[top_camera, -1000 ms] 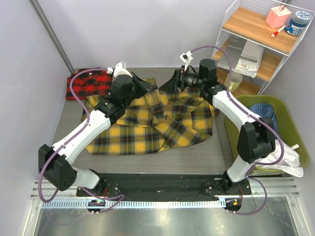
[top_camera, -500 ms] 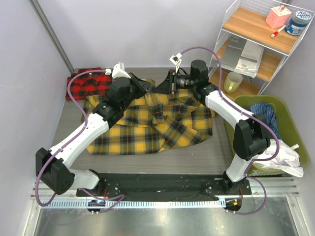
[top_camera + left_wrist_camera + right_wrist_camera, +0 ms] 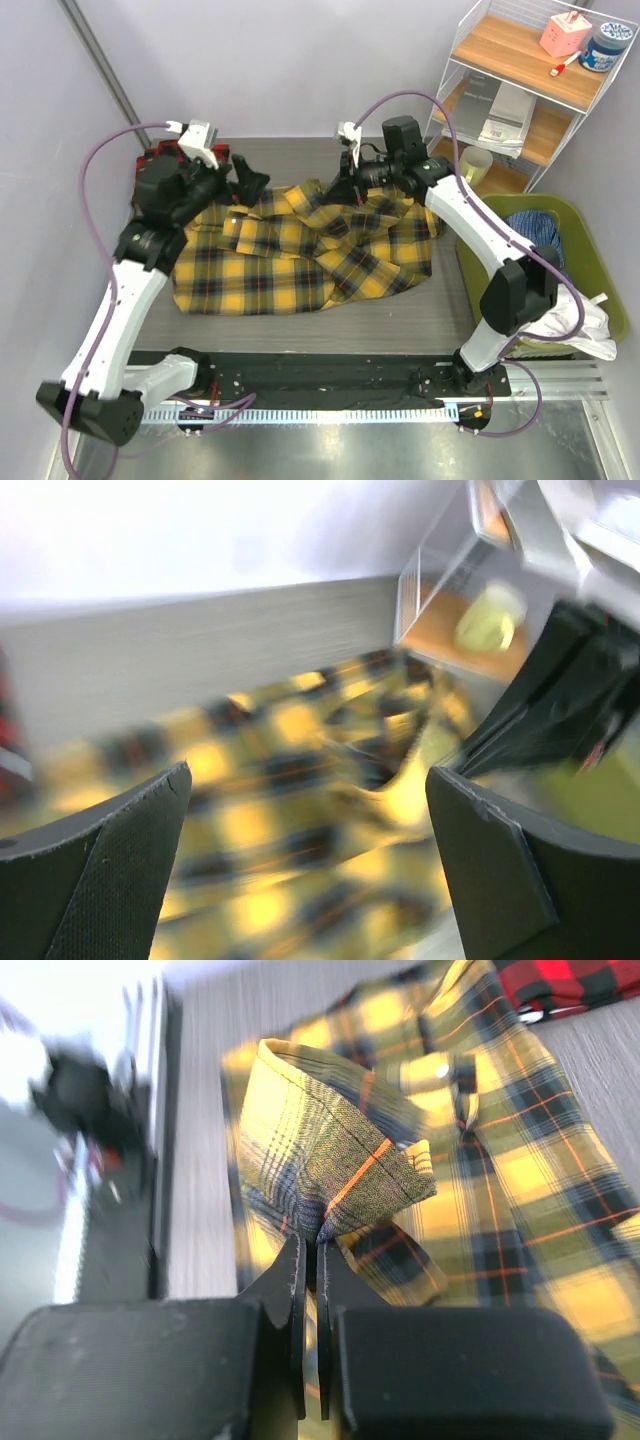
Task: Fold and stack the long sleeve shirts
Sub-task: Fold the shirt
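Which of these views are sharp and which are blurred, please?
Top external: sharp and evenly lit, with glare on the metal sheet at the near edge. Left wrist: the yellow shirt is a smear; only the fingers are crisp. Right wrist: the pinched fold is sharp, the left edge washed out and blurred.

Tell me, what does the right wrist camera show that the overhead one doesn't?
Only the right wrist view: a close look at the right fingers pinched shut on a raised fold of the yellow shirt. Only overhead: the left fingers open, the wire shelf and the green bin. Both: the yellow shirt and part of the red shirt.
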Robot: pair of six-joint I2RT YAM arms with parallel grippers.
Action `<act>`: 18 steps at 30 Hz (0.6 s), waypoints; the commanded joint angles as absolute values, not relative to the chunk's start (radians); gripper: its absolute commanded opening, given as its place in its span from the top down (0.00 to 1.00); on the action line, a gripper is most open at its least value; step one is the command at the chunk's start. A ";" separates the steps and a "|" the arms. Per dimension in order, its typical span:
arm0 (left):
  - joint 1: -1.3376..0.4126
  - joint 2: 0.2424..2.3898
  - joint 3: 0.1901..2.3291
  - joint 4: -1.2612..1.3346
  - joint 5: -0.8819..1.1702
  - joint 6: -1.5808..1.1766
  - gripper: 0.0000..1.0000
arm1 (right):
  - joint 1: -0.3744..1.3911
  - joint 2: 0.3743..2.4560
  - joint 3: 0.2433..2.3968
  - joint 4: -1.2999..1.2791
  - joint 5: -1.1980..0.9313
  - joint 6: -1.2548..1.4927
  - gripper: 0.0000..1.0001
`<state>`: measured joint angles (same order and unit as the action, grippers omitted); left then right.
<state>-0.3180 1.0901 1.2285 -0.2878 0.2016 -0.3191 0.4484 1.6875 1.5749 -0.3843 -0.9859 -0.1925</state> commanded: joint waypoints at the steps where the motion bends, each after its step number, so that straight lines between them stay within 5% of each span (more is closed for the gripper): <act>1: -0.258 0.948 1.234 -0.549 0.728 0.276 0.00 | 0.497 1.551 1.603 -0.727 -0.943 -0.690 0.99; 6: -0.259 0.971 1.224 -0.581 0.960 0.414 0.00 | 0.587 1.450 1.528 -0.727 -0.839 -0.862 0.99; 18: -0.529 1.100 1.262 -0.624 0.856 0.456 0.01 | 0.675 1.390 1.520 -0.580 -0.741 -0.759 0.99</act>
<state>-0.5053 1.1164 1.2522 -0.6041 0.8383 0.4061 0.6704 1.4010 1.4876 -0.6548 -0.7738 -0.7795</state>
